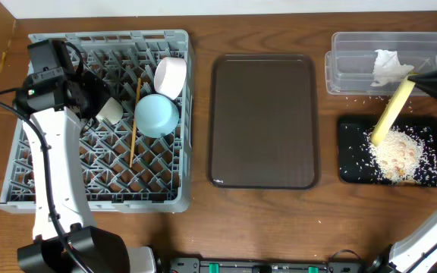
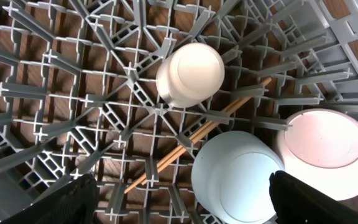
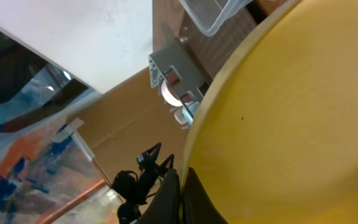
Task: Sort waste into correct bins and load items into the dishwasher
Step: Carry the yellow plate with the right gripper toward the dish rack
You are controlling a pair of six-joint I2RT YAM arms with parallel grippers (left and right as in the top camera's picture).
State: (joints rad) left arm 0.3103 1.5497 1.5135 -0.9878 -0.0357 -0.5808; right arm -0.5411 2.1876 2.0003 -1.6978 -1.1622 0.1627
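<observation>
Over the black tray (image 1: 350, 165): plate (image 1: 391, 114), on edge, low rim at the rice (image 1: 397, 156), clamped in the right pincer (image 1: 419, 76). The rack (image 1: 89, 199) lies well left, past the brown tray (image 1: 264, 121), under the open left pincer (image 1: 89, 97).

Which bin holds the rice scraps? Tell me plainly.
The shallow black tray, with the scraps piled in it; the clear tub beside it holds a crumpled white napkin instead.

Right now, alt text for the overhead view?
The right gripper holds the yellow plate tilted steeply over the black tray, where rice scraps are piled. The clear tub behind holds a napkin; the grey rack at left holds a white bowl, a blue bowl, a cup and chopsticks.
</observation>
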